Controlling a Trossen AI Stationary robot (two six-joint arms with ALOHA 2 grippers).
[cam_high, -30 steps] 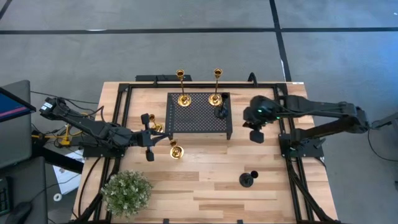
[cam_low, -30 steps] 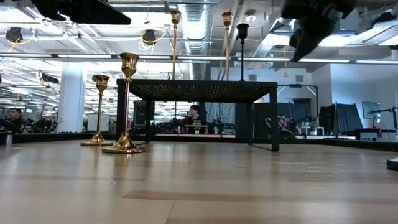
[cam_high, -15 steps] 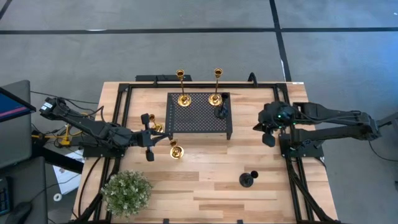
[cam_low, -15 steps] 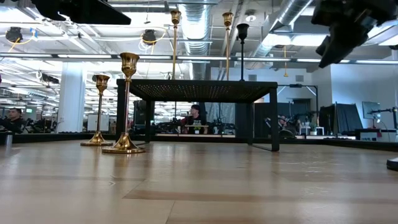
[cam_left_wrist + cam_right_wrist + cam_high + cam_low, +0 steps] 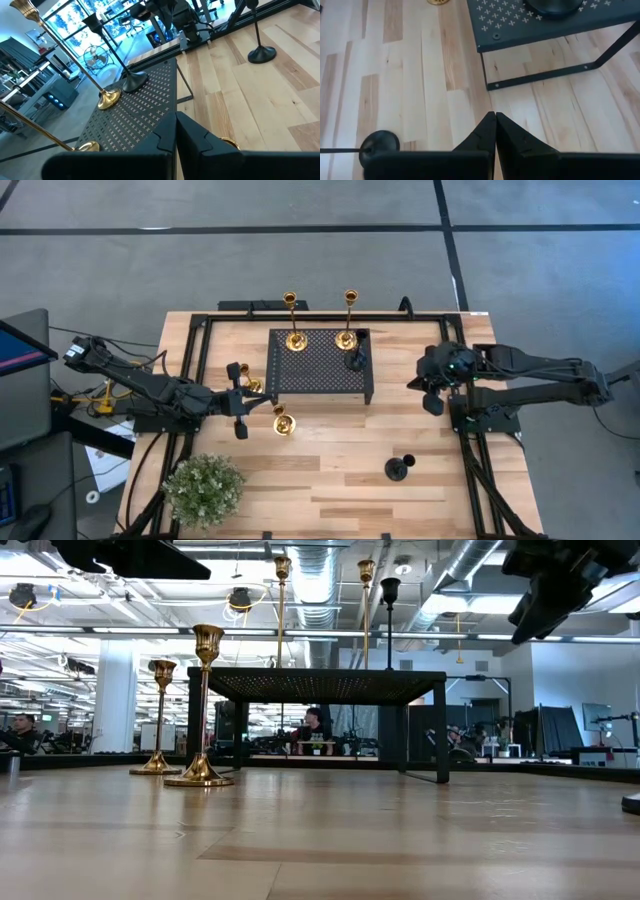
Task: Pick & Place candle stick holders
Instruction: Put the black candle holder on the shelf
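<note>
Three candle holders already stand on the black perforated stand (image 5: 320,362) near the 12 o'clock edge of the counter (image 5: 330,460): two tall gold holders (image 5: 296,338) at its far side and a black holder (image 5: 354,361) at its 3 o'clock end. That grouping suggests the stand is the drop-off place, with its upper deck serving as the display.

Three holders are not yet on it. A gold holder (image 5: 283,423) stands on the bare wood at the stand's 7 o'clock corner, another gold holder (image 5: 250,383) just off the stand's 9 o'clock end, and a second black holder (image 5: 398,470) well apart toward 5 o'clock.

The left tool (image 5: 238,400) hovers between the two loose gold holders, fingers clenched together and grasping nothing. Its place looks right for taking either one, but it would have to part its fingers first. The right tool (image 5: 433,387) hangs above the counter at 3 o'clock of the stand, likewise clenched and empty, with the loose black holder nearest to it.

The stand's thin legs and raised deck are the main obstacle: a carried holder must clear the deck edge. The slim holders already there look easy to knock over, so new ones need a free patch. A potted plant (image 5: 203,490) sits at the 7 o'clock corner, clear of the work.
</note>
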